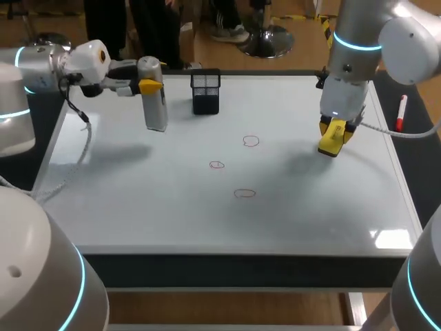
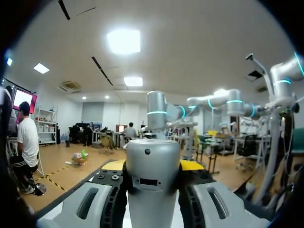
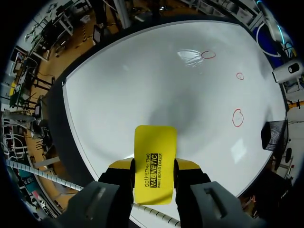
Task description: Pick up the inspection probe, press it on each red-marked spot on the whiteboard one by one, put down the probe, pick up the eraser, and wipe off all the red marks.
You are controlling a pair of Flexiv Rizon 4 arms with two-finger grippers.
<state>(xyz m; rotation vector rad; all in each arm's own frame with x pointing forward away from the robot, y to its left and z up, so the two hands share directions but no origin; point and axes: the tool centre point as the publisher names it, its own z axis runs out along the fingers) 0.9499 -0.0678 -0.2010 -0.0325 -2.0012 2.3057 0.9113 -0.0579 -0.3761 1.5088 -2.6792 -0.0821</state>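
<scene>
Eraser (image 3: 154, 164), clamped by fingers of the right gripper (image 1: 333, 136), has the nearest red mark (image 1: 251, 141) leftward. Left gripper (image 1: 151, 86) fingers grip the probe (image 1: 156, 112).

Head camera: high and behind, looking down over the whole whiteboard worktop (image 1: 138, 227). Left wrist camera: level, facing out across the room. Right wrist camera: close above the worktop, tilted down, sharing the red marks (image 3: 237, 118) with the head view.

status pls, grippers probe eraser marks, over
Left gripper shut on probe. Right gripper shut on eraser, over the whiteboard. Three red marks unwiped. Black holder beside the probe, off the eraser's path.
</scene>
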